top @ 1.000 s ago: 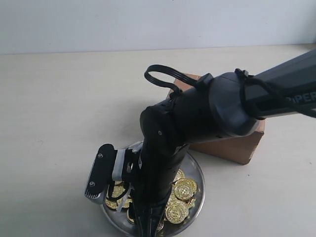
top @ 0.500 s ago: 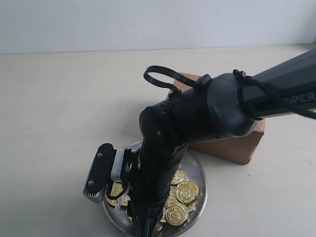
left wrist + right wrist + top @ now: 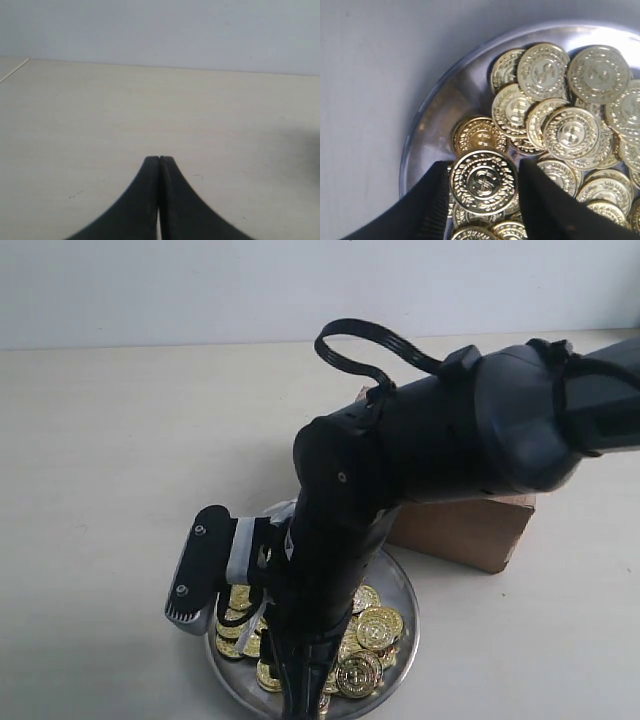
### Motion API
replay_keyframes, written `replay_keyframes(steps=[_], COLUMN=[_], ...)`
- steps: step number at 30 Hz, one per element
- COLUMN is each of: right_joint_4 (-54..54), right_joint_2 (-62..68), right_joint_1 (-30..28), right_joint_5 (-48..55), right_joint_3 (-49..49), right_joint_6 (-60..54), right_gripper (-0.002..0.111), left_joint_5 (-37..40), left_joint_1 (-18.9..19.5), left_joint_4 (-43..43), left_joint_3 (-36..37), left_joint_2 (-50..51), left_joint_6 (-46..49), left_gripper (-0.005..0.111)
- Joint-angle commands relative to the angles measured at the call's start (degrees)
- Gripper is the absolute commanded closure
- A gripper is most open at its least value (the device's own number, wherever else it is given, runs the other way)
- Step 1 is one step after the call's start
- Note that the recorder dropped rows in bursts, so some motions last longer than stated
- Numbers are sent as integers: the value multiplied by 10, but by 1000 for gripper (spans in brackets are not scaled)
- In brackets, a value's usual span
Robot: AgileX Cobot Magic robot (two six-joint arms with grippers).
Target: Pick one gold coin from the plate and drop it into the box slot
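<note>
A pale counter (image 3: 120, 440) fills the scene. The black right arm (image 3: 450, 440) reaches in from the right and bends down over the near middle, hiding most of the box's top. The box (image 3: 470, 530) is reddish-brown and stands on the counter just behind the plate; only its front face, right corner and a bit of its top show. The plate (image 3: 398, 580), round and silver, lies on the counter under the wrist. Gold coins (image 3: 378, 626) are heaped in it, overlapping one another.

The left end effector (image 3: 159, 161) is closed, its two tips pressed together with nothing between them, over bare counter well apart from the plate.

The right end effector (image 3: 482, 167) is narrowed onto one coin (image 3: 482, 181). Its dark fingers (image 3: 540, 200) touch the coin's opposite edges. The coin's embossed face is turned toward the wrist camera. It sits over the pile, near the plate's rim.
</note>
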Motion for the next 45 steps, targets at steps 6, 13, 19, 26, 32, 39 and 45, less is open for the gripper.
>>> replay_keyframes(steps=[6,13,19,26,32,39,45], right_joint_4=[-1,-1,-1,-1,-1,-1,-1], right_joint_2=[-88,-111,-121,-121,-121,-121,-121], right_joint_1=[2,2,2,2,2,2,2], right_joint_5=[34,54,65,73,71,58,37], right_joint_3=[-1,-1,-1,-1,-1,-1,-1], right_joint_6=[3,3,3,3,3,3,3], right_gripper=[84,84,84,84,84,84,84], left_joint_5=[-2,-2,-31,-196,-133,-17,81], left_joint_1=[-1,-1,-1,-1,-1,-1,-1], left_joint_4=[-4,-4,-68,-321,-321,-315,-466], left_joint_3=[-2,-2,-2,-2,-37,-155,-215], left_joint_2=[1,1,1,1,17,218,377], left_joint_6=[-2,-2,-37,-80,-137,-52,140], left_gripper=[107,107,107,107,102,100,100])
